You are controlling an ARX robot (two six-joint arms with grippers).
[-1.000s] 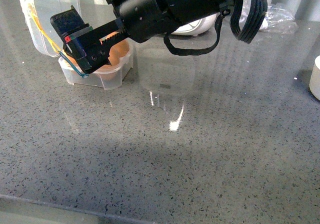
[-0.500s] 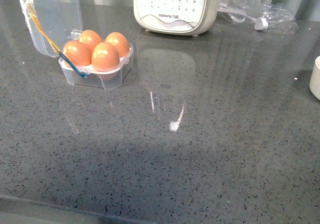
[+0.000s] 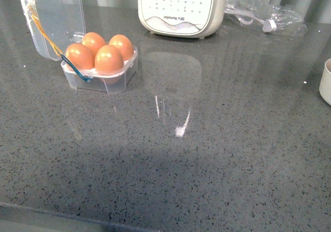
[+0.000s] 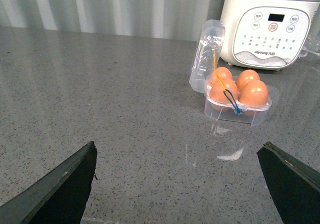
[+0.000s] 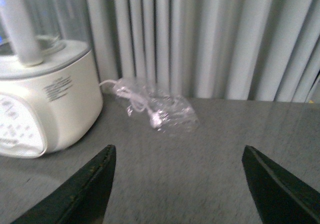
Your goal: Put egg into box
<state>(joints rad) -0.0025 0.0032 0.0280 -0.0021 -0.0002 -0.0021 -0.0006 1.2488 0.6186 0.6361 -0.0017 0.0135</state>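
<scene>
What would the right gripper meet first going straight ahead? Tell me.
Likely the clear plastic bag holding a white cable, centred ahead of the right gripper; depth is unclear.

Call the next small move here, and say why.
Likely nothing more for the eggs: all four slots of the box are filled, and the left gripper and right gripper are open and empty. If anything, I'd bring the left gripper toward the raised lid to tip it shut.
</scene>
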